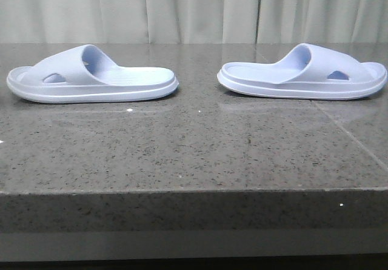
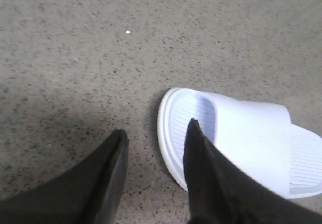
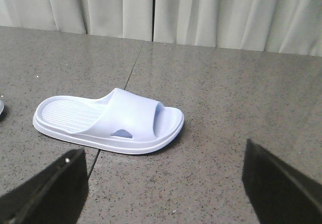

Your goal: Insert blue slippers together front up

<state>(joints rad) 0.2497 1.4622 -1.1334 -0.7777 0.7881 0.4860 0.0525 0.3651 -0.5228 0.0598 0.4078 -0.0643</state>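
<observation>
Two pale lavender-blue slippers lie soles down, apart, on the dark granite table (image 1: 194,155): one at the far left (image 1: 91,76), one at the far right (image 1: 303,73). Neither gripper shows in the front view. My left gripper (image 2: 157,126) is open and empty above the table. One fingertip (image 2: 193,128) overlaps the rounded end of a slipper (image 2: 251,138); the other hangs over bare stone. My right gripper (image 3: 162,151) is wide open and empty, low over the table, with a slipper (image 3: 108,121) a short way ahead of it.
A pale curtain (image 1: 194,9) hangs behind the table. The table's front edge (image 1: 194,191) runs across the front view. A seam in the stone (image 3: 133,68) runs under the slipper in the right wrist view.
</observation>
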